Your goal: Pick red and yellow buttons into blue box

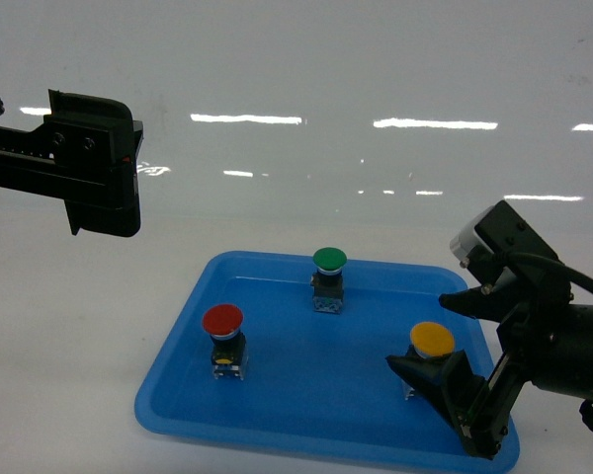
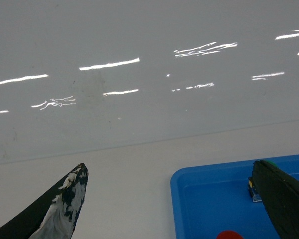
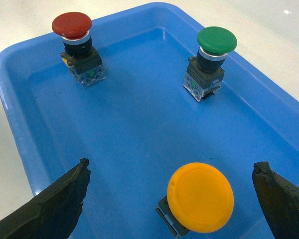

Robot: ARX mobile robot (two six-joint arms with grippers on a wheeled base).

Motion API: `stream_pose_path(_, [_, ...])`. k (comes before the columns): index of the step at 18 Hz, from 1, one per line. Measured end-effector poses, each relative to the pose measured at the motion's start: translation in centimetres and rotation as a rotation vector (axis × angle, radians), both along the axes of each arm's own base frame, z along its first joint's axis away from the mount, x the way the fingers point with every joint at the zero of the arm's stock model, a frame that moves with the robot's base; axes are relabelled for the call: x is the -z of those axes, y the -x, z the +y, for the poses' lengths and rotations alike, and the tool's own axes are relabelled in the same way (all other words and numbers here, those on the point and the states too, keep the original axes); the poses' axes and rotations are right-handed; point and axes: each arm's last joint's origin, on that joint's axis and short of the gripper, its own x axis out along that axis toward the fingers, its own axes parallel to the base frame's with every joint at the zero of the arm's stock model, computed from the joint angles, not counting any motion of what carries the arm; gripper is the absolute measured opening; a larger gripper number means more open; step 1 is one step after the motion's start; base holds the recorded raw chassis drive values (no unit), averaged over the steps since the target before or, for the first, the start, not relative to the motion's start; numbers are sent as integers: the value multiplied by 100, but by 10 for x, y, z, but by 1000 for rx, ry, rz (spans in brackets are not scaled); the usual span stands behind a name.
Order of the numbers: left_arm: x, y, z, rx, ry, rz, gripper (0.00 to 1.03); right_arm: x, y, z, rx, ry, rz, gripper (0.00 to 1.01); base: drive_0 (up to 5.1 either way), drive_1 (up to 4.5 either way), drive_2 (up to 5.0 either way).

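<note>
Three buttons: all stand upright in a shallow blue tray (image 1: 178, 395) on a white table (image 1: 79, 316).
Red button (image 1: 223, 336): round red cap on a black collar, over a blocky black-and-clear base with a yellow spot; it stands at the left of the tray, well apart from the others.
Yellow button (image 1: 431, 341): wide, flat yellow cap on the same kind of base, at the near right of the tray. In the right wrist view its cap (image 3: 200, 197) sits in the gap between the two black fingers.
Green button (image 1: 328, 279): green cap, at the far middle of the tray.
Right gripper (image 1: 453, 334): spread wide, one finger on each side of the yellow button, neither finger touching it, nothing held.
Left gripper (image 2: 174, 204): raised over the table to the far left of the tray, fingers wide apart, holding nothing; its left finger (image 2: 60, 209) carries worn white patches.
Blue box: none but the tray in any view.
</note>
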Motion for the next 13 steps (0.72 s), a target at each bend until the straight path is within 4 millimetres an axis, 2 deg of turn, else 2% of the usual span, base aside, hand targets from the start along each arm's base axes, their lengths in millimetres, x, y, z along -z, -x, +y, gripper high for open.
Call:
stream_pose_path(7, [0, 0, 0, 0, 0, 0, 98, 1, 0, 2, -1, 25, -10, 98, 0, 0, 0])
stream_pose_path(13, [0, 0, 0, 0, 0, 0, 98, 12, -12, -7, 11, 72, -20, 98, 0, 0, 0])
